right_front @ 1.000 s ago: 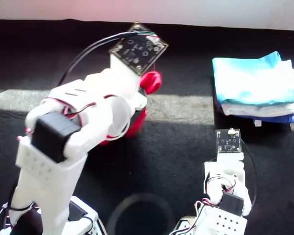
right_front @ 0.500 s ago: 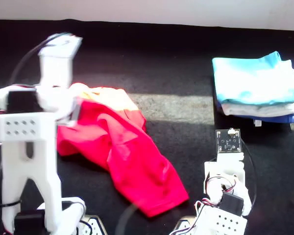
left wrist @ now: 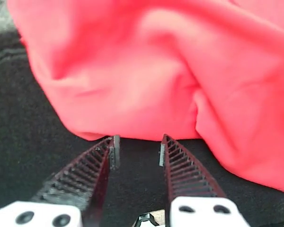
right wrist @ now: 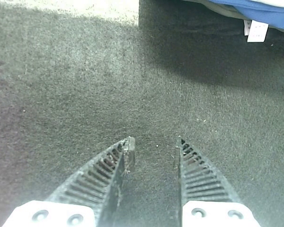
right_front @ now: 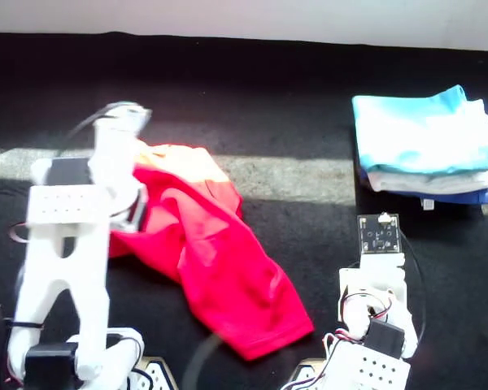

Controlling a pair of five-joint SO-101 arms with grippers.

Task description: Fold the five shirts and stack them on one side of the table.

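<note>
A crumpled red shirt [right_front: 211, 260] lies on the black table cloth, stretching from the left toward the front middle; its far part is sunlit. My left arm [right_front: 65, 236] stands over the shirt's left edge. My left gripper [left wrist: 138, 150] is open just off the edge of the red shirt [left wrist: 156, 71], with nothing between its fingers. A stack of folded shirts [right_front: 423, 142], light blue on top, sits at the far right. My right gripper [right wrist: 154, 151] is open over bare cloth, short of the stack's blue bottom shirt [right wrist: 255, 9].
A sunlit strip [right_front: 301, 175] crosses the table between the red shirt and the stack. A white tag [right wrist: 258, 29] hangs from the stack's lowest shirt. The right arm [right_front: 378, 301] stands at the front right. Black cloth runs to the far wall.
The left arm swung from the table's middle to the left, letting go of the red shirt it had held up, which now lies spread on the table. It then shifted slightly right. The right arm and the stack stayed still.
</note>
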